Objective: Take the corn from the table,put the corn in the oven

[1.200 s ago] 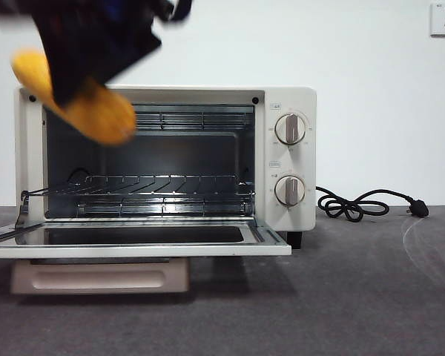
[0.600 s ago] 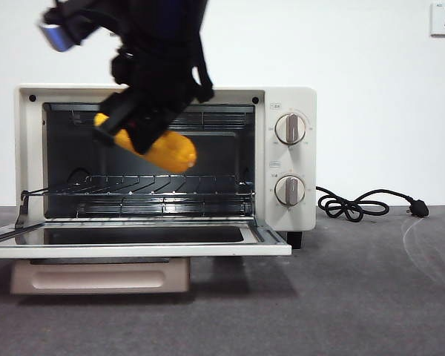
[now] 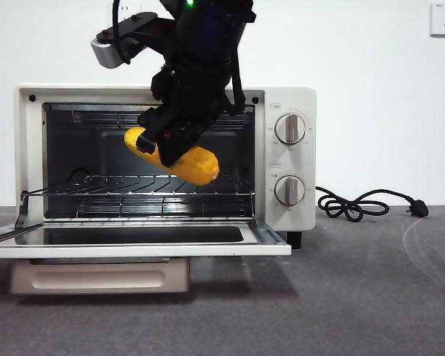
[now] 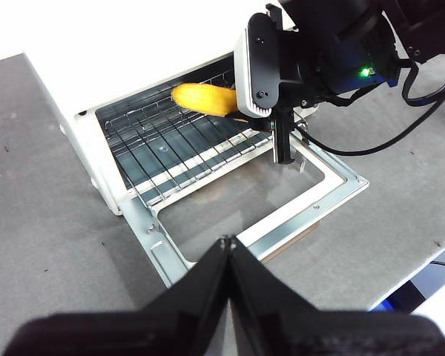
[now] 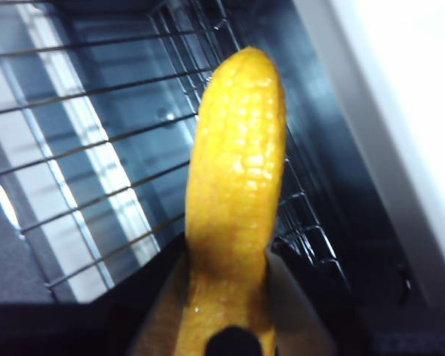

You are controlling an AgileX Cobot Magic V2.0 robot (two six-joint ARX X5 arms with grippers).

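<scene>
The yellow-orange corn (image 3: 198, 165) hangs tilted in the open mouth of the cream-white oven (image 3: 297, 100), a little above its wire rack (image 3: 133, 187). My right gripper (image 3: 172, 139) is shut on the corn, coming down from above. In the right wrist view the corn (image 5: 237, 170) points out from the gripper (image 5: 226, 315) over the rack bars. The left wrist view shows the corn (image 4: 204, 99) at the oven opening, with the right arm beside it. My left gripper (image 4: 226, 248) is shut and empty, above the table in front of the lowered oven door (image 4: 282, 215).
The oven door (image 3: 133, 248) lies flat, sticking out toward the front over the dark grey table (image 3: 356, 297). Two knobs (image 3: 290, 128) sit on the oven's right panel. A black power cord (image 3: 363, 204) lies right of the oven.
The right gripper has carried the corn from the upper left, down and to the right, into the oven opening just above the rack.
</scene>
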